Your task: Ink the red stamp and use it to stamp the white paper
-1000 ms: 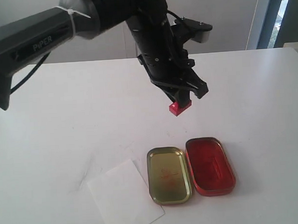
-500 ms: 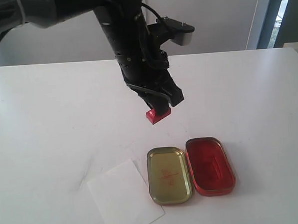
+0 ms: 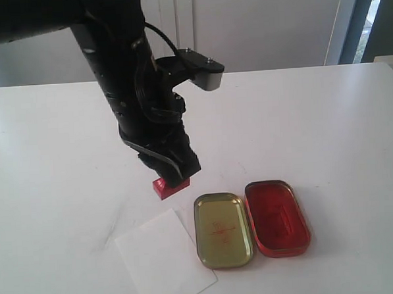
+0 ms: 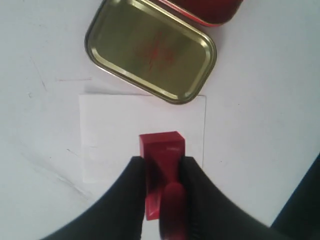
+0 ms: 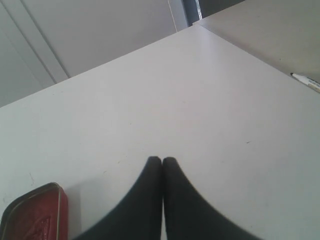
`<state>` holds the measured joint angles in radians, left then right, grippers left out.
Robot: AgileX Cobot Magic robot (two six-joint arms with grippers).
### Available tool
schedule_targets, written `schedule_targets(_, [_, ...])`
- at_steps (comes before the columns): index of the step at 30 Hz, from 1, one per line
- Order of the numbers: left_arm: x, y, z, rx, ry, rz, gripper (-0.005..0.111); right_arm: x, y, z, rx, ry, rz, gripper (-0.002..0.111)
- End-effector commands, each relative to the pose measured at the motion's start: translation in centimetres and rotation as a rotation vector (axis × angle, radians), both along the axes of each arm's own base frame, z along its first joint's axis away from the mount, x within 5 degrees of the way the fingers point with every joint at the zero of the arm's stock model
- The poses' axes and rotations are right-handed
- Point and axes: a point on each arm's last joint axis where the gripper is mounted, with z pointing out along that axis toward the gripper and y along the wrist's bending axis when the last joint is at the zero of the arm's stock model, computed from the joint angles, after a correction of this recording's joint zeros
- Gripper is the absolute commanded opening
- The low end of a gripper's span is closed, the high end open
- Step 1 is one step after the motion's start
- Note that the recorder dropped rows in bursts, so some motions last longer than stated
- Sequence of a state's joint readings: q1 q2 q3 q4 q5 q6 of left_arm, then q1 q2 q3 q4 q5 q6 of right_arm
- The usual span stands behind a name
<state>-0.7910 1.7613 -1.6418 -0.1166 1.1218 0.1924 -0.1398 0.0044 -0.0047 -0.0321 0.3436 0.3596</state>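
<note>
My left gripper (image 3: 168, 177) is shut on the red stamp (image 3: 166, 187), its square base pointing down, well above the table. In the left wrist view the red stamp (image 4: 162, 152) hangs over the white paper (image 4: 115, 127), clamped between the two black fingers (image 4: 127, 187). The white paper (image 3: 163, 259) lies at the table's front, below and in front of the stamp. The red ink pad tin (image 3: 276, 216) lies open to the right, its gold lid (image 3: 221, 229) beside it. My right gripper (image 5: 162, 160) is shut and empty above bare table, outside the exterior view.
The gold lid (image 4: 151, 48) lies right against the paper's edge. The red tin's corner (image 5: 34, 212) shows beside my right gripper. A pen (image 5: 306, 81) lies on a neighbouring table. The white table (image 3: 327, 127) stretches on to the right and back.
My left gripper has carried the red stamp leftward, toward the front, from beyond the tin to well above the paper's far edge.
</note>
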Motion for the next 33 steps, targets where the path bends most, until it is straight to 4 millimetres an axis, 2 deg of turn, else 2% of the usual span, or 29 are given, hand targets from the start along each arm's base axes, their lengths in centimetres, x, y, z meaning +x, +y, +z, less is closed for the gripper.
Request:
schedule_targets(1, [-1.0, 1.2, 0.0, 0.001, 0.0, -0.002, 0.0, 0.0, 0.0, -0.1, 0.0, -0.007, 0.002, 0.0])
schedule_targets(9, [-1.0, 3.7, -1.9, -0.035, 0.045, 0.045, 0.0, 0.0, 0.0, -0.1, 0.0, -0.007, 0.002, 0.0])
schedule_targets(14, [-1.0, 4.6, -3.0, -0.09, 0.064, 0.076, 0.0, 0.0, 0.0, -0.1, 0.0, -0.007, 0.002, 0.0])
schedule_targets(19, [-1.2, 4.8, -4.2, -0.088, 0.063, 0.092, 0.0, 0.0, 0.0, -0.1, 0.0, -0.007, 0.002, 0.0])
schedule_targets(33, [-1.8, 5.7, -9.4, -0.117, 0.03, 0.193, 0.0, 0.0, 0.0, -0.1, 0.0, -0.007, 0.002, 0.0])
